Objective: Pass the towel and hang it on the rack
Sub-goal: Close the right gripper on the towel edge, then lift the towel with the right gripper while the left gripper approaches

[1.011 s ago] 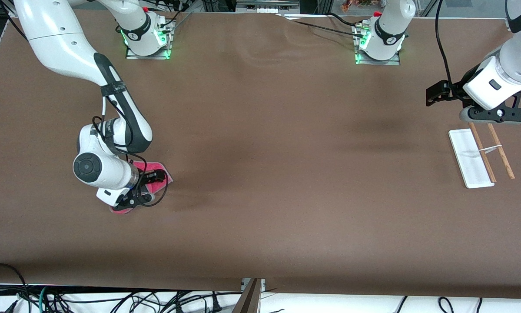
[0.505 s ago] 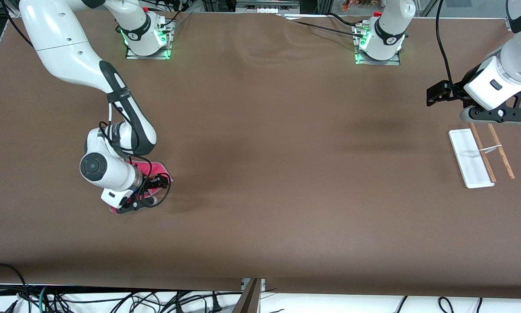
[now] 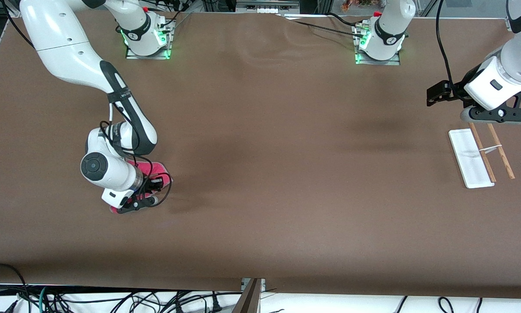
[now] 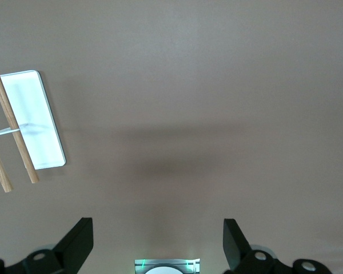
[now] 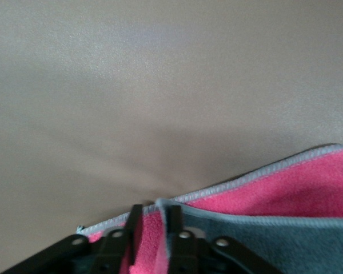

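I see the brown table [image 3: 260, 174] filling the front view, both arm bases along its top edge with green lights lit. The right arm reaches down to the towel [image 3: 156, 167], which lies flat on the table toward the right arm's end; compared with a second ago the arm's elbow and wrist have shifted slightly toward the table's middle and the wrist housing sits a little farther from the front camera, though between half a second ago and now I see almost no arm motion. The right gripper [image 3: 144, 194] is down on the towel's edge nearer the front camera; in the right wrist view its fingers [image 5: 174, 225] are drawn close together with a raised fold of the towel's [image 5: 286, 188] grey-stitched edging pinched between them, pink face up and a dark grey flap turned over beside it. A second ago that gripper covered less of the pink cloth. The left arm waits, unchanged across the frames, its gripper [image 3: 492, 114] hovering over the table just above the rack's rod ends; the left wrist view shows its fingers [image 4: 77, 242] spread wide with nothing between. The rack [image 3: 471, 158] stands toward the left arm's end of the table, white base flat, two brown rods joined by a white crosspiece, in the same place as before. No brand marks or writing that I can read anywhere.
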Robot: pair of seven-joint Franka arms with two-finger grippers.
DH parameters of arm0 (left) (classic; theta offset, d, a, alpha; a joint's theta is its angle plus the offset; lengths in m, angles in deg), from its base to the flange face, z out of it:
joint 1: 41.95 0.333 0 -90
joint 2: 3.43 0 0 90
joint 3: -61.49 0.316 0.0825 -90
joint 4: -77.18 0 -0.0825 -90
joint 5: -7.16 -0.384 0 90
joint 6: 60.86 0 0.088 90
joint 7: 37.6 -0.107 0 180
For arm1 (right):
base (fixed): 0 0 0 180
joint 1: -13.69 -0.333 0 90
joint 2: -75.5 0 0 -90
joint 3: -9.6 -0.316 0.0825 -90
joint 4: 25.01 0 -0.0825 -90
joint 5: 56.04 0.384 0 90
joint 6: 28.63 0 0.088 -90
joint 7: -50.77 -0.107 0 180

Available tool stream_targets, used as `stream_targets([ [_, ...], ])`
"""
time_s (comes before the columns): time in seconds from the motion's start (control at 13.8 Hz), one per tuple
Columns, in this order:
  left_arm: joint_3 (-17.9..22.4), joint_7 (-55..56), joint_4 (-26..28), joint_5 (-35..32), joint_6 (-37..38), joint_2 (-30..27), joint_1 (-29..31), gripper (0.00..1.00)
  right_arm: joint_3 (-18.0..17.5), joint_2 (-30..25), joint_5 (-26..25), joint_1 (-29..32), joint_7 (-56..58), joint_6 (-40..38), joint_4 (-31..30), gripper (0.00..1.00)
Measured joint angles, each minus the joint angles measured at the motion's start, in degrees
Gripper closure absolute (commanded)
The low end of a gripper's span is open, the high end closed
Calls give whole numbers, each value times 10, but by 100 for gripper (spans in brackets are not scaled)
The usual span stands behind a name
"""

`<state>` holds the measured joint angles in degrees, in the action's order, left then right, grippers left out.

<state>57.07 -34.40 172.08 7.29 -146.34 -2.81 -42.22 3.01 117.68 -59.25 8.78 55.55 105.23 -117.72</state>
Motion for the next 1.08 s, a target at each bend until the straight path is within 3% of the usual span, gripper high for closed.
stream_targets([
  [0.58,0,0,0,0,0,0,0,0,0,-2,0,0,-1,-22,1,100],
  [0.79,0,0,0,0,0,0,0,0,-5,-28,0,-5,0,-57,19,100],
  [1.08,0,0,0,0,0,0,0,0,-70,-87,1,-9,-2,-146,76,100],
])
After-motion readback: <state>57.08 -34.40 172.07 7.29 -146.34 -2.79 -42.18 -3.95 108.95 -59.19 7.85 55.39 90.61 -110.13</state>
